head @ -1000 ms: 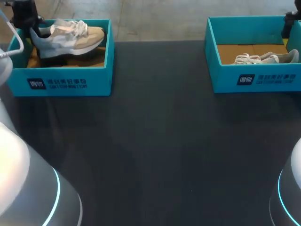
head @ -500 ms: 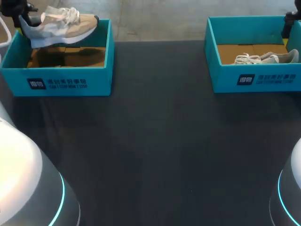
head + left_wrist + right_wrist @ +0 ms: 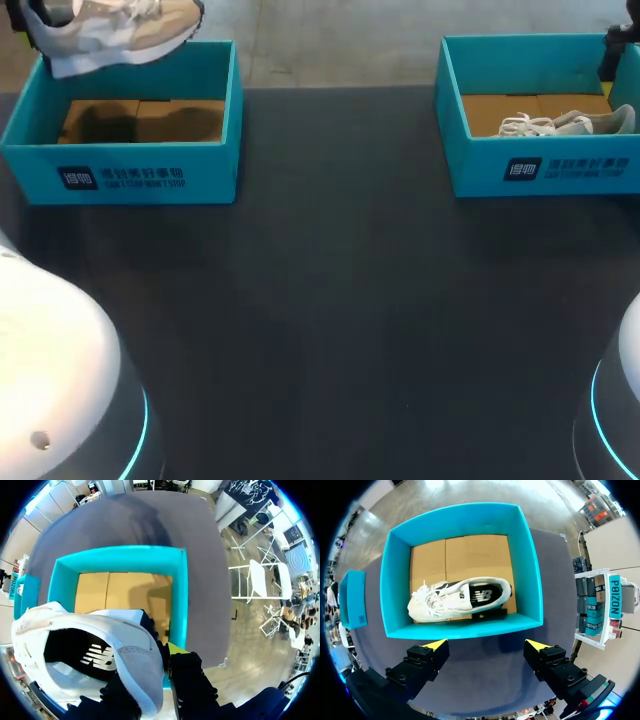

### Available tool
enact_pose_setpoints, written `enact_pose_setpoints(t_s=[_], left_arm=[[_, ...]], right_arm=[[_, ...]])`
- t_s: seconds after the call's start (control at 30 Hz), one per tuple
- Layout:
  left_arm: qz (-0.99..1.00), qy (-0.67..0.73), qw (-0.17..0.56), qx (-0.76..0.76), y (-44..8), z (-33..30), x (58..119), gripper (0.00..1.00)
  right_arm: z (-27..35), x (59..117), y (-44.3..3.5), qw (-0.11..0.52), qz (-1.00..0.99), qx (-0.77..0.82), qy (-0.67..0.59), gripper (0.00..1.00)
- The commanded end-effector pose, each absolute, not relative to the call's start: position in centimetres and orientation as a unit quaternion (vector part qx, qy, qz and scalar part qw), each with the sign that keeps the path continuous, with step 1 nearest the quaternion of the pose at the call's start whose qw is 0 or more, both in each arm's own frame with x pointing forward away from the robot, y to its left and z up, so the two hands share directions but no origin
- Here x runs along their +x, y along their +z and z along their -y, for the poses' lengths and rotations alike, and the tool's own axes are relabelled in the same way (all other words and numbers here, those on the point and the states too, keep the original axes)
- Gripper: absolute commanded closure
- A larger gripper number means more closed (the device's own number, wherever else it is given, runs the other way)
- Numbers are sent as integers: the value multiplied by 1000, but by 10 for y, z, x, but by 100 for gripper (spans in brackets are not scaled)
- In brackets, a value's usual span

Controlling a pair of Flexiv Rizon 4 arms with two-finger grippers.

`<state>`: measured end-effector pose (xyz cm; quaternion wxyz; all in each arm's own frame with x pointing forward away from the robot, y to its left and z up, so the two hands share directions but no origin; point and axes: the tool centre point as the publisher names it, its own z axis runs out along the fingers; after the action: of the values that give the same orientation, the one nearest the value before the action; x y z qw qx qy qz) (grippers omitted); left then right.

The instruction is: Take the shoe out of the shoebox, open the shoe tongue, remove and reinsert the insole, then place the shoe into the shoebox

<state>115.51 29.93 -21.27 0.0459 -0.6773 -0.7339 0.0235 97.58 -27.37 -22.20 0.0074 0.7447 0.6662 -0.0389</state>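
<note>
A beige and white shoe hangs in the air above the left teal shoebox, whose cardboard floor is bare. In the left wrist view my left gripper is shut on the heel collar of this shoe, one finger inside and one outside, with the box below. A second white shoe stands on its sole in the right teal shoebox. My right gripper hovers open above that box's near wall, holding nothing.
The dark table stretches between the two boxes and toward the front, with my two arm bases at the near corners. The right shoebox stands at the back right, with its shoe standing inside.
My left gripper has lifted the beige shoe up and out of the left shoebox. The right arm and the right shoe have not moved.
</note>
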Motion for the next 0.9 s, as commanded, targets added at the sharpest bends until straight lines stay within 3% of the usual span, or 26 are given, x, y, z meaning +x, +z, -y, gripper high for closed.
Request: enact_pose_setpoints(t_s=[0.03, 0.4, 0.9], left_arm=[[739, -13, 5, -673, -173, -286, 1078, 100], [738, -48, -5, -674, -142, -236, 972, 100], [700, -106, -40, -705, -154, -164, 859, 100]], right_arm=[[273, 974, -222, 8, -666, 745, -38, 0], [273, 974, -222, 8, -666, 745, -38, 0], [273, 974, -222, 8, -666, 745, -38, 0]])
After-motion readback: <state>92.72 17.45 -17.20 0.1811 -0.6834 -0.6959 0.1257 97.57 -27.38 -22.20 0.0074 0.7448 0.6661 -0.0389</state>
